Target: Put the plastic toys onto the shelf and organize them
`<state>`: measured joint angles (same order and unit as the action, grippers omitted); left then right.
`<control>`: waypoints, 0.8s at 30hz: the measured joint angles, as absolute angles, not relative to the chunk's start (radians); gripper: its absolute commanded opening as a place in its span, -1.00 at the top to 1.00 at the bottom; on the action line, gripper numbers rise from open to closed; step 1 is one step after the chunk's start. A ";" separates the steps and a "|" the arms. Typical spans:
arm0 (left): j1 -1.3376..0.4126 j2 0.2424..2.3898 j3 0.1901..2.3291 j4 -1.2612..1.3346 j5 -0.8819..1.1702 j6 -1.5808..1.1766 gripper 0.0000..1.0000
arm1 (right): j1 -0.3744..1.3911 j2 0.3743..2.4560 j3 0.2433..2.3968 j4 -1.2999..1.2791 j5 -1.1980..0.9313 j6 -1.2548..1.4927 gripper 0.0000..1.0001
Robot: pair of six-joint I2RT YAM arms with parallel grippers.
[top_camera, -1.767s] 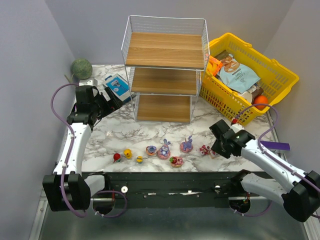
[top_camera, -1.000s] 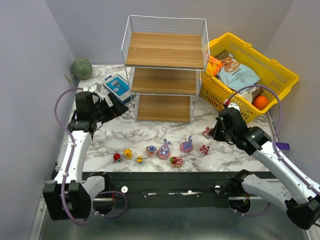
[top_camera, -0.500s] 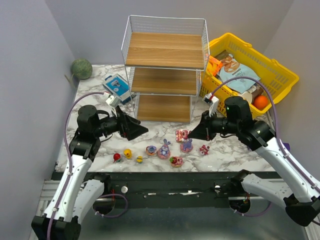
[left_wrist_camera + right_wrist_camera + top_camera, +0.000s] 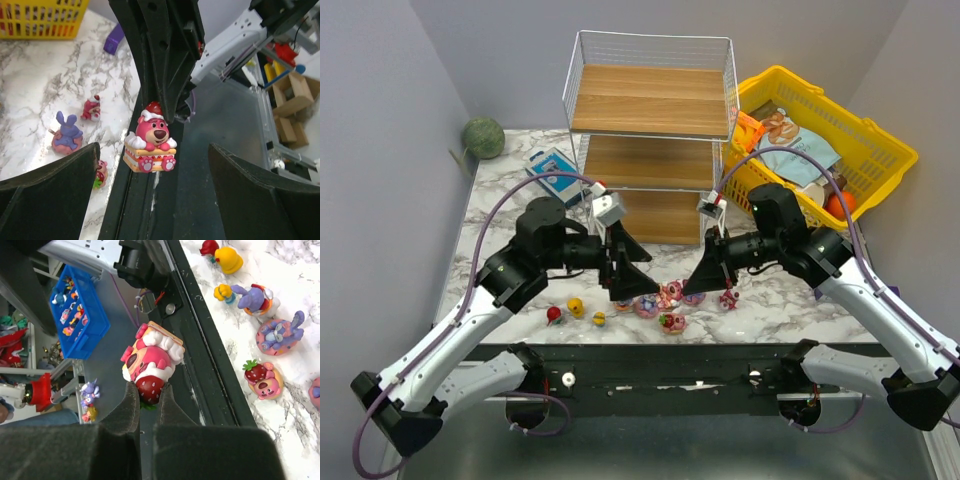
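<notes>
A pink-red cake toy, a bear in a red cap, hangs in mid-air over the near edge of the marble table. It is just above the loose row that includes a purple bunny toy and a strawberry toy, and well apart from the shelf.

The right gripper pinches the toy by its red cap alone, jaws drawn narrow on that small knob. The left gripper faces it with jaws spread wide to either side of the toy, touching nothing. The pose reads as a hand-over from right to left.

The thin hold is the main hazard: the glossy, rounded cap could let the toy twist or slip as the left fingers close on the body. If the right jaws let go before the left ones have a firm grip, the toy would likely fall onto the black rail at the table's edge, or bounce into the row below and scatter it. With the two grippers nose to nose, a small misjudged advance could also knock fingers together and jar the toy free.
</notes>
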<state>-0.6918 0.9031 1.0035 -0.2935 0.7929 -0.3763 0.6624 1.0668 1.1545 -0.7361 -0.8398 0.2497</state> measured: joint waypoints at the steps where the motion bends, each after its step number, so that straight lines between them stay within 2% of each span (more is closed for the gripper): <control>1: -0.723 0.923 1.015 -0.317 0.762 -0.354 -0.93 | 0.665 1.068 1.155 -0.741 -0.840 0.250 0.99; 11: -0.900 1.071 1.145 -0.536 0.562 -0.175 -0.94 | 0.669 1.076 1.155 -0.756 -0.811 0.266 0.99; 24: -0.968 1.148 1.186 -0.632 0.497 -0.076 -0.82 | 0.673 1.079 1.155 -0.785 -0.798 0.271 0.99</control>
